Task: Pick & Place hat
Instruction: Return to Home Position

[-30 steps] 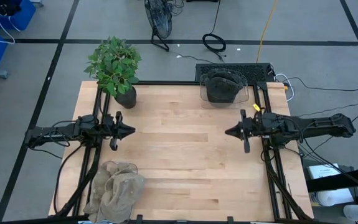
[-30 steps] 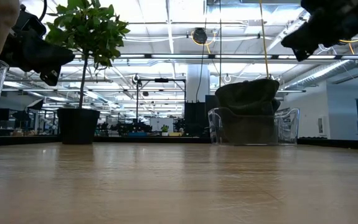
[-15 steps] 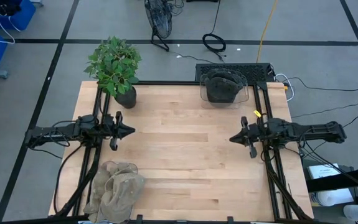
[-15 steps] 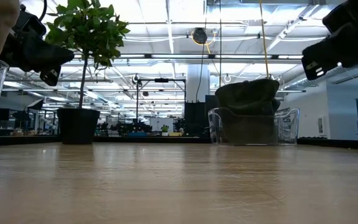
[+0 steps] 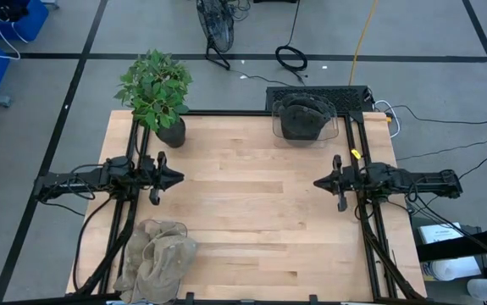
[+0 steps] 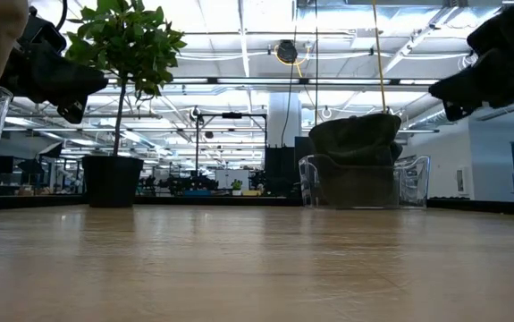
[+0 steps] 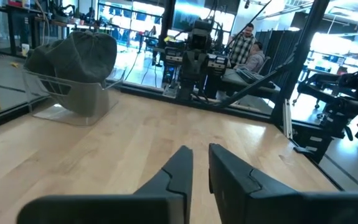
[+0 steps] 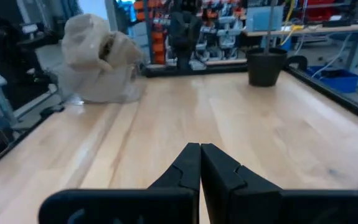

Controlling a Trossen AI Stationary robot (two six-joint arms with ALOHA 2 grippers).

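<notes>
- A pale wooden table [image 5: 251, 212] stands on a grey floor. A potted plant [image 5: 155, 89] sits at its far left corner, and an open workshop with ceiling lights lies behind it.
- The black cap [image 5: 302, 116] lies heaped in the top transparent bin [image 5: 334, 127] at the far edge. It is where it was a second ago.
- The brown cap [image 5: 158, 254] rests crumpled in the bottom transparent bin [image 8: 126, 93] at the near left corner, also unmoved.
- The right gripper [image 5: 318, 183] hangs above the table's right side, well apart from both bins. Its arm has folded back toward the right edge since a second ago. In the low view it sits lower and nearer the frame's edge than before.
- Its fingers [image 8: 191, 165] are pressed together and hold nothing.
- The left gripper [image 5: 178, 178] hovers over the table's left side, between the plant and the brown cap, exactly as earlier.
- Its fingers [image 7: 179, 174] are drawn close with only a thin slit between them, and they are empty.
- A person [image 7: 247, 46] sits beyond the table in the left wrist view.
</notes>
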